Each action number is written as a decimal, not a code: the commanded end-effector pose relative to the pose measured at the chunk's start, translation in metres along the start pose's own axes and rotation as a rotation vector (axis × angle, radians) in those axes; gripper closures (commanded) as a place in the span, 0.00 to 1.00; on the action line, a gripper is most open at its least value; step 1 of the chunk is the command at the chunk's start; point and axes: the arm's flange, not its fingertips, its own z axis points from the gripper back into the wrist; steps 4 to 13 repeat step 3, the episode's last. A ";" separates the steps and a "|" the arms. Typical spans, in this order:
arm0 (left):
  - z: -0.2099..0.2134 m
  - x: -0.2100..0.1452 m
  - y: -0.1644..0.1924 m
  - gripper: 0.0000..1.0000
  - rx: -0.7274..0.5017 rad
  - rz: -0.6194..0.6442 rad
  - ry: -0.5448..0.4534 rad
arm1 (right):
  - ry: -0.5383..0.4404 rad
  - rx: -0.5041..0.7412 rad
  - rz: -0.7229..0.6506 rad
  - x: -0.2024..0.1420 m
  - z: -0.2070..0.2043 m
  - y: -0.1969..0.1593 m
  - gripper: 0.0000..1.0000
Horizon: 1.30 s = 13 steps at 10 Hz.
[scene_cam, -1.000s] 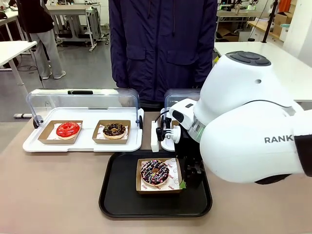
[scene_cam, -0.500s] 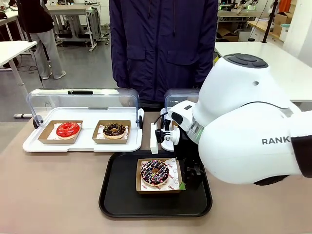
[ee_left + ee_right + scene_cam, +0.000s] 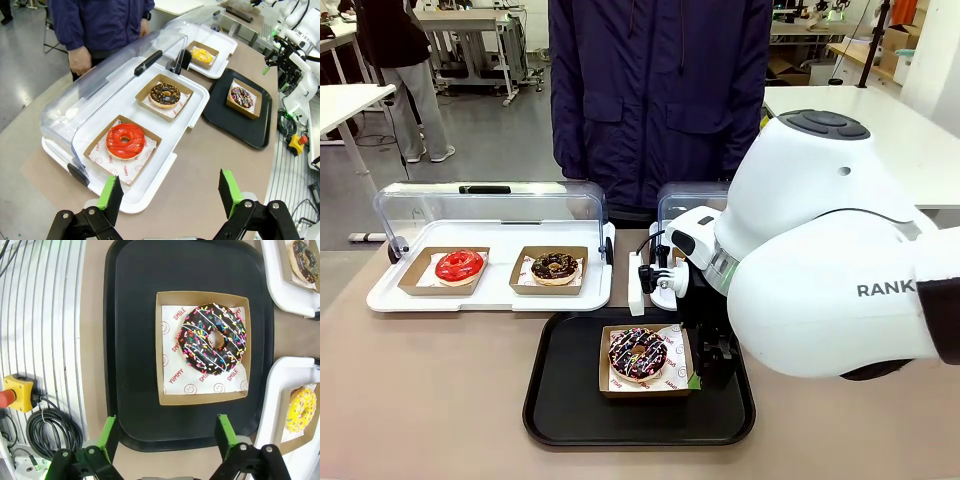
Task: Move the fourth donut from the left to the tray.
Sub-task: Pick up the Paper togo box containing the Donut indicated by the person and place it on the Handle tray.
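The fourth donut (image 3: 638,353), chocolate-glazed with white stripes and coloured sprinkles, lies in its brown cardboard holder (image 3: 613,386) on the black tray (image 3: 560,405) at the table's near middle. My right gripper (image 3: 706,374) hangs just right of the holder over the tray's right side. From the right wrist, the donut (image 3: 200,349) and tray (image 3: 135,315) lie below the open right gripper (image 3: 166,436), nothing between its green pads. My left gripper (image 3: 170,190) is open over the table's left end, far from the donut (image 3: 241,96) and tray (image 3: 235,125).
A white display tray (image 3: 490,296) with its clear lid raised holds a red donut (image 3: 459,266) and a chocolate crumb donut (image 3: 555,266). A second white tray (image 3: 220,70) holds a yellow donut (image 3: 202,55). A person (image 3: 655,100) stands at the far edge.
The right arm has shifted very slightly. The donut stays put on the tray, and the right gripper stays open.
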 end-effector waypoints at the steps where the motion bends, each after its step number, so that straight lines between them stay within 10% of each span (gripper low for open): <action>1: 0.001 0.001 -0.002 0.00 -0.005 -0.006 -0.006 | -0.004 -0.010 0.000 0.002 -0.002 0.000 0.00; 13: 0.001 0.001 -0.002 0.00 -0.005 -0.006 -0.006 | -0.004 -0.010 0.000 0.002 -0.002 0.000 0.00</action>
